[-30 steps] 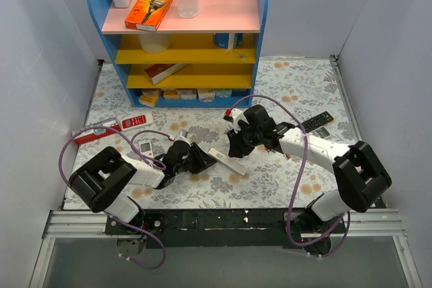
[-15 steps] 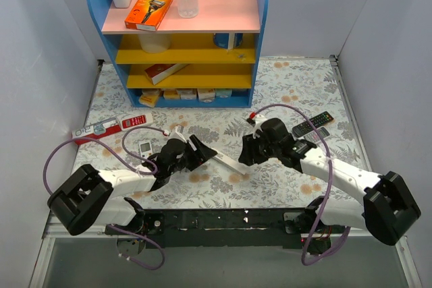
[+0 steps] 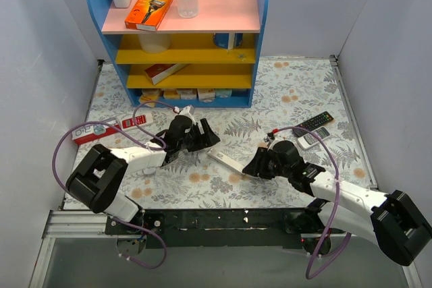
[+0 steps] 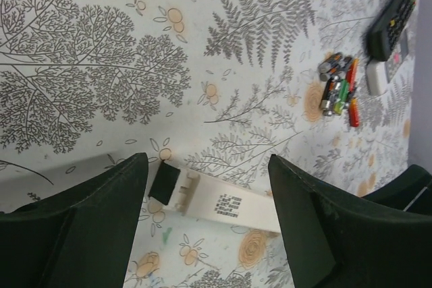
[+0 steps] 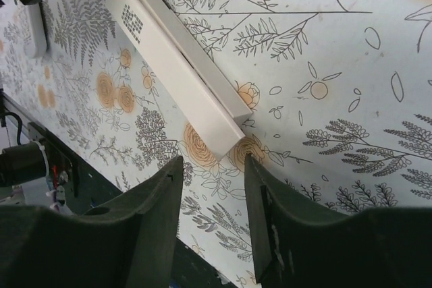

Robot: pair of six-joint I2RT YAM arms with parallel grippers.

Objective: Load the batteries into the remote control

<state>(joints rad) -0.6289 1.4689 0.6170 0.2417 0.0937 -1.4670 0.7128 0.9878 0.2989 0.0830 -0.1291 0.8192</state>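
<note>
**A:** Where did the remote control [image 3: 228,162] lie?

**B:** Flat on the flowered tabletop [image 3: 283,92], white back up, between the two arms. The left claw [image 4: 206,166] hung above its dark-patch end, jaws spread wide to either side and gripping nothing.

**A:** And the right claw [image 5: 212,160]?

**B:** Low at the remote control's other, plain end, jaws parted and empty. That end sat just ahead of the gap, untouched. I judged that each arm took one end so the slim bar could be steadied and not skid while the cover was worked.

**A:** Was the cover off?

**B:** I could not tell; only a dark patch and a small notch showed there.

**A:** The batteries [image 4: 339,89]?

**B:** A small heap of mixed colours, well apart from the remote control and off to the side nearer its plain end. They lay just beside a black remote [image 4: 391,15] and a short white one [image 4: 379,75]. None lay against the remote control, so I took the loading as not begun. The right arm looked the better placed to fetch them.
</note>
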